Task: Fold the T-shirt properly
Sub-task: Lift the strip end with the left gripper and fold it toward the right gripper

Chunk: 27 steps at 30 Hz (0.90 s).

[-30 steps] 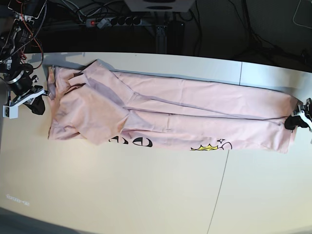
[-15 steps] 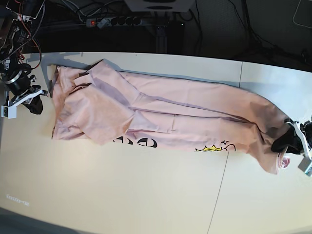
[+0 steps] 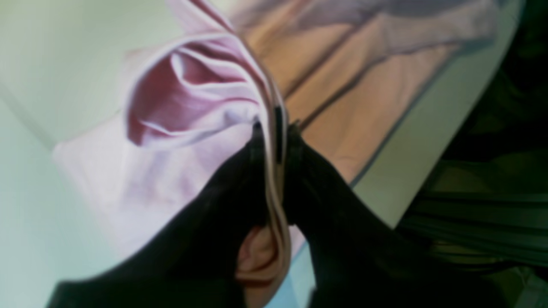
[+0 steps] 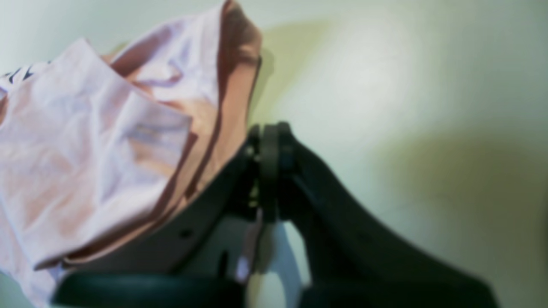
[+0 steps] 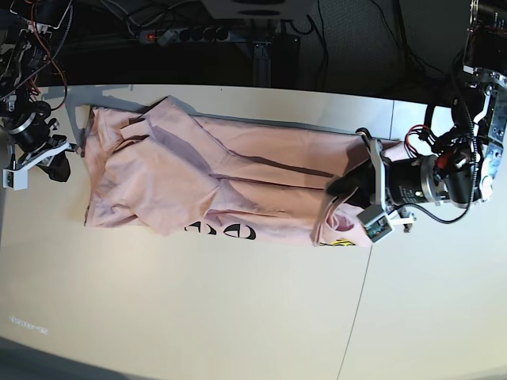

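Observation:
The pale pink T-shirt (image 5: 238, 182) lies lengthwise across the table (image 5: 198, 317), with black lettering (image 5: 226, 230) and a bit of the yellow crown (image 5: 339, 241) showing at its near edge. My left gripper (image 5: 339, 186) is shut on the shirt's right end and holds it lifted over the shirt's middle. The left wrist view shows the fingers (image 3: 295, 171) pinching several layers of cloth (image 3: 192, 107). My right gripper (image 5: 57, 164) is shut just off the shirt's left end. In the right wrist view its tips (image 4: 269, 141) meet with no cloth between them, and the shirt (image 4: 85, 149) bunches beside them.
A power strip (image 5: 182, 34) and cables lie behind the table's far edge. A seam (image 5: 360, 293) runs across the tabletop right of centre. The left arm's body (image 5: 444, 178) with its wiring reaches in from the right.
My left gripper has carried the shirt's right end from the table's right edge leftward over the shirt, doubling it over. The right gripper has barely moved.

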### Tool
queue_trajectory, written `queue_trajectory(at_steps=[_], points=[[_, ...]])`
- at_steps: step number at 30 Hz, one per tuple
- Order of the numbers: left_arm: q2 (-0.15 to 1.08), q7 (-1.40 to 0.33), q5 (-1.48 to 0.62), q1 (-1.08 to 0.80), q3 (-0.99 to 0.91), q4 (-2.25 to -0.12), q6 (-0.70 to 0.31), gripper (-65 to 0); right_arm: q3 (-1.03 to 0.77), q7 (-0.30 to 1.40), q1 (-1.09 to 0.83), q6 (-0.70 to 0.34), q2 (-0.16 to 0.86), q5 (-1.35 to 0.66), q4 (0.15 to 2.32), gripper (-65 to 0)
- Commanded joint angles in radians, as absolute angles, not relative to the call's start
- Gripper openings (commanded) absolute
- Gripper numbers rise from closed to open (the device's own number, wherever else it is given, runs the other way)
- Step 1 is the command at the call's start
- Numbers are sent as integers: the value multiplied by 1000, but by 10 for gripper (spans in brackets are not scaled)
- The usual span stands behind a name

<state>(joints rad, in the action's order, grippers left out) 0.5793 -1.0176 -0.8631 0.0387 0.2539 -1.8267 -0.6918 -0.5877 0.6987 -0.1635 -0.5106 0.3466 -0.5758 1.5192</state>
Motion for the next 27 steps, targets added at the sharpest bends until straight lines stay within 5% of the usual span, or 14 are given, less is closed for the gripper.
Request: queue_trajectory(at_steps=[1,14,25,27], points=[[575,-991,-865,56,266,-1841,-698,-650,-595,674,-156,-580,366,-591,1537,-650],[319,-947,-720,123,316,-1698,-673,-650,-595,679,-158,-580,366,-592,1537,-650],[258,-942,-649,133,436,-1682,-672,-650,-595,681,-158,-580,366,-592,1537,-650],[239,-939,-634,135,439,-1682,-657,-541,-595,682,-159,-580,366,-591,1537,-650]])
